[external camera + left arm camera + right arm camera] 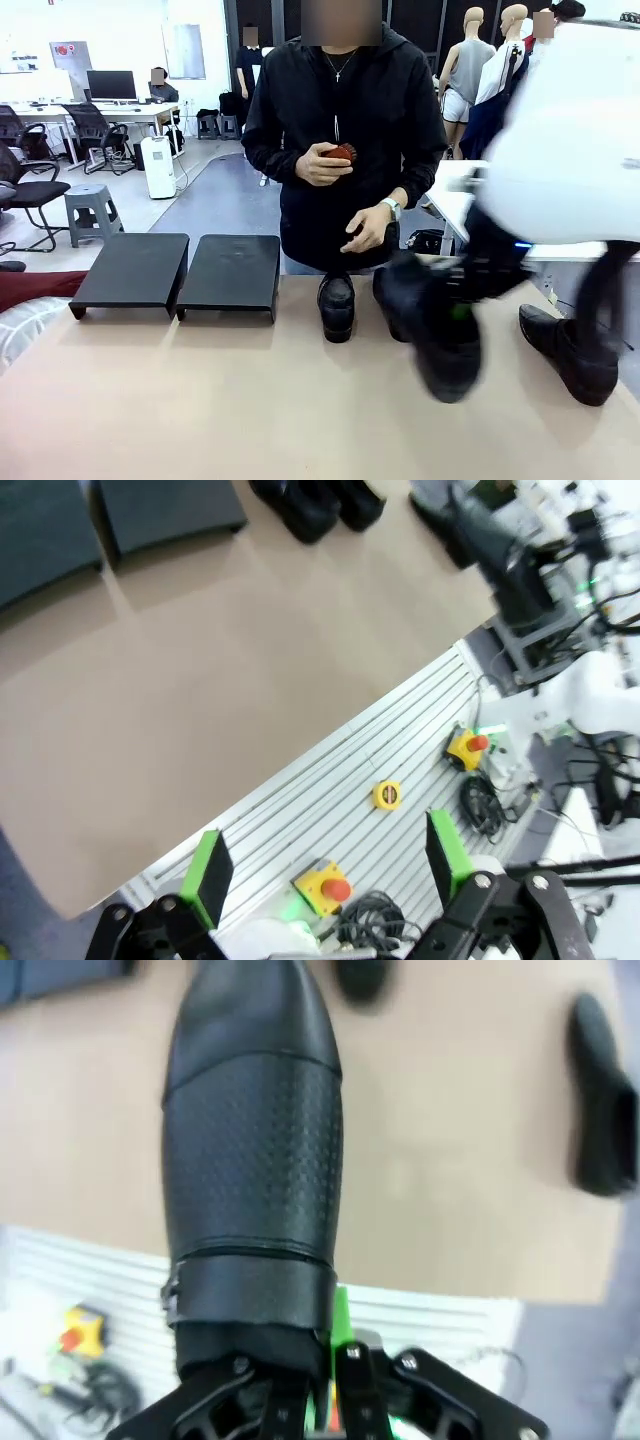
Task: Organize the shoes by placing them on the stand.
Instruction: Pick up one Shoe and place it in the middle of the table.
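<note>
The stand, two low black platforms [130, 270] [230, 275], sits at the table's far left, with both tops bare. My right gripper [460, 305] is shut on the heel end of a black textured shoe [255, 1160] and holds it, blurred, above the table [445, 350]. A chunky black loafer [336, 305] rests at the far middle with another shoe [392, 292] just right of it. A slimmer black shoe [570, 352] lies at the right. My left gripper [325, 870] is open and empty over the table's near edge, with the stand [165, 510] far from it.
A person stands at the far side holding a small reddish-brown object [342, 153], one hand [368, 228] low above the shoes. Below the table's near edge runs a slotted metal rail [330, 770] with yellow stop buttons [323, 885] and cables.
</note>
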Action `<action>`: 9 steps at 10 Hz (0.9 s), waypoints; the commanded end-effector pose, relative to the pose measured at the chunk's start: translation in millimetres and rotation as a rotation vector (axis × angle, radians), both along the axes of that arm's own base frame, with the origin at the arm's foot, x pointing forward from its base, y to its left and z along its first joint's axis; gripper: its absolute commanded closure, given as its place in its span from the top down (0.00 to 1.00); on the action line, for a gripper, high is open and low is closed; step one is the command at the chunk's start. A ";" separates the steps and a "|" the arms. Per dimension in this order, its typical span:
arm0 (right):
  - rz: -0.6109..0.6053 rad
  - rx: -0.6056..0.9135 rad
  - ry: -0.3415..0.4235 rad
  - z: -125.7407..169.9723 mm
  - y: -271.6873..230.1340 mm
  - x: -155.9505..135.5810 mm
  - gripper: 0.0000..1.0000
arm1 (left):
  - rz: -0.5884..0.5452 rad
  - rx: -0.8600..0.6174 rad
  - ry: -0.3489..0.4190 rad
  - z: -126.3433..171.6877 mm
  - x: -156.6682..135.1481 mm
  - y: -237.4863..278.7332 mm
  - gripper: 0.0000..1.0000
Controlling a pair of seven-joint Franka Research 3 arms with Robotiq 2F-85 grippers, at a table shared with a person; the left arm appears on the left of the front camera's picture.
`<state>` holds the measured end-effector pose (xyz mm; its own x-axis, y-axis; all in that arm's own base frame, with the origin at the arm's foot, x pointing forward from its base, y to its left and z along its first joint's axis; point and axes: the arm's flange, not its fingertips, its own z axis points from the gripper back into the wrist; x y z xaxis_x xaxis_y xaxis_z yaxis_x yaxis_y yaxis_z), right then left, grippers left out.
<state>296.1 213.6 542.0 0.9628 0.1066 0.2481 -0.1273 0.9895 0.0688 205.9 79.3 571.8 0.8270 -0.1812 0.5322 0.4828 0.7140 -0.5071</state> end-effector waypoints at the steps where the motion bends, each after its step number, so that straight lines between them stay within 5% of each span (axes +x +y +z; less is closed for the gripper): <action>1: 0.097 0.037 0.039 -3.9 63.4 50.2 0.00 | -0.020 -0.022 -0.013 0.0 -0.8 0.6 1.00; 3: 0.059 0.000 -0.021 -33.5 145.8 69.2 0.00 | -0.020 -0.022 -0.013 0.0 -0.8 0.6 1.00; 5: 0.024 0.122 0.090 -68.5 194.1 70.1 0.00 | -0.020 -0.022 -0.013 0.0 -0.8 0.6 1.00; 9: -0.080 0.115 0.142 -146.5 232.6 78.7 0.00 | -0.020 -0.022 -0.013 0.0 -0.8 0.6 1.00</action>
<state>359.0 430.1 402.0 0.9948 0.0290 0.0981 -0.0480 0.9792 0.1973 205.7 79.4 571.9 0.8272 -0.1809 0.5321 0.4825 0.7140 -0.5073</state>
